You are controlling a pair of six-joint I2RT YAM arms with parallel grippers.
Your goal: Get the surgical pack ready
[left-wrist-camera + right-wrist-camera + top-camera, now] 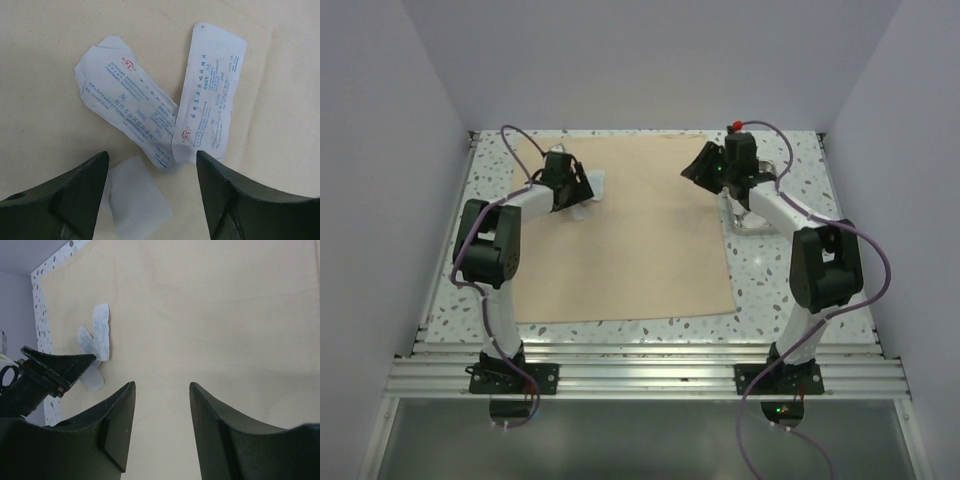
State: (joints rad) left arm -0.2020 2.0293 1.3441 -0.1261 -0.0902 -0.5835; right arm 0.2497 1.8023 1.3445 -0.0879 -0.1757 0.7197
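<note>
Seen from above, the broad tan wrap sheet [640,240] of the surgical pack lies flat on a speckled desk [775,300], with both arms reaching over its far half. The left arm [490,250] holds the left jaws directly above a small cluster of white gauze packets [592,188] on the far left part of the sheet. In the left wrist view these jaws are spread wide with nothing pinched between them. Just beyond their tips lie two printed packets: one [127,107] has its long axis running diagonally from upper left to lower right, while the other [210,95] stands nearly upright. Their near ends overlap in line with the gap of the jaws. A plain white gauze square [137,197] lies closer in, beside the left finger and partly in the gap. The right arm [820,270] holds the right jaws over the far right edge of the sheet. They are also spread and empty, and point across bare sheet [225,315] toward the packets [100,330], which lie well apart from them. A steel tray [745,228] shows only partly beneath the right arm, on the desk just off the sheet's right edge. The left jaws are by far the nearer to the gauze and look best placed to close on it. Whether any instruments sit in the tray cannot be told.
</note>
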